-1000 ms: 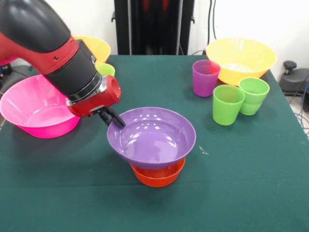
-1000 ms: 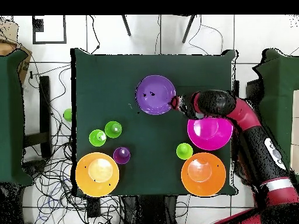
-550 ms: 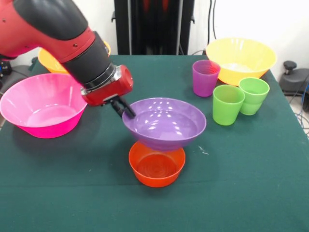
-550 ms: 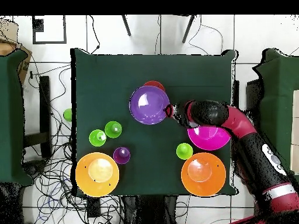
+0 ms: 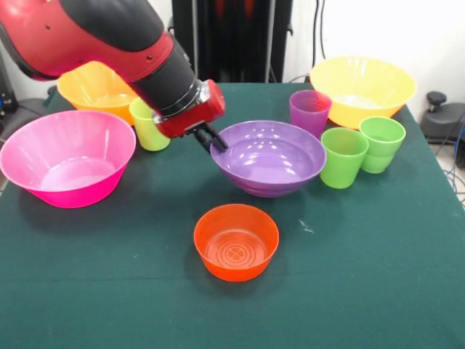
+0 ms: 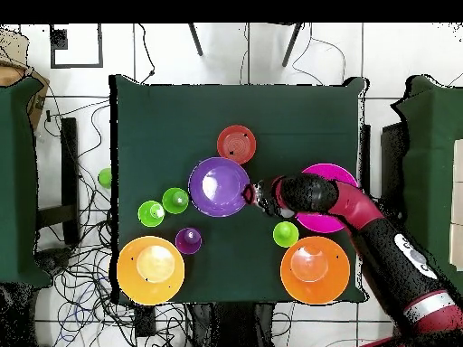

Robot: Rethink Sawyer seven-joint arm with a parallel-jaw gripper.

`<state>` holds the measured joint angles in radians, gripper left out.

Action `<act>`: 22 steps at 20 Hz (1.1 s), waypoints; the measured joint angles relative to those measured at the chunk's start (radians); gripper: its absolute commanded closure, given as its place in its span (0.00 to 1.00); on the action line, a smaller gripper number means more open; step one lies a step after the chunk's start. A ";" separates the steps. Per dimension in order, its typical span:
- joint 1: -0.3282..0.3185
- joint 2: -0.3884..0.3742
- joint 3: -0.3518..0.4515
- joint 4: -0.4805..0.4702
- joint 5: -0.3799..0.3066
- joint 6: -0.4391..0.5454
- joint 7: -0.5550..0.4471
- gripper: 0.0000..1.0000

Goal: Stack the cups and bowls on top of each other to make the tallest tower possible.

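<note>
Purple bowl point(image 5: 269, 158) now off the small orange bowl point(image 5: 236, 241), which sits alone and uncovered at the table's point(image 5: 378, 276) near side; a second ago the purple one was held above it. It is now raised and slightly tilted, just beside the green cups point(image 5: 344, 156) and purple cup point(image 5: 309, 116). Gripper point(image 5: 211, 140) clenched on the purple bowl's rim, pink bowl point(image 5: 67, 158) beside the arm.

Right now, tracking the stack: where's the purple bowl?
Front view: the purple bowl is centre, gripped at its left rim, behind the orange bowl, beside a green cup.
</note>
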<state>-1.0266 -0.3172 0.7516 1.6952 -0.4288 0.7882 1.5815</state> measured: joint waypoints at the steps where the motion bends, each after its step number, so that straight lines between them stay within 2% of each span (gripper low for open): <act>1: 0.005 0.000 -0.008 0.002 0.006 0.000 0.004 1.00; 4: 0.043 0.000 -0.059 0.006 0.045 0.009 0.040 1.00; 8: 0.068 0.001 -0.085 0.013 0.079 0.010 0.077 1.00; 15: 0.092 0.002 -0.106 0.048 0.140 0.010 0.147 1.00; 21: 0.109 0.011 -0.110 0.043 0.206 0.018 0.174 1.00; 22: 0.117 0.013 -0.111 0.029 0.237 0.039 0.174 1.00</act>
<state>-0.9100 -0.3040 0.6406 1.7240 -0.1919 0.8268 1.7556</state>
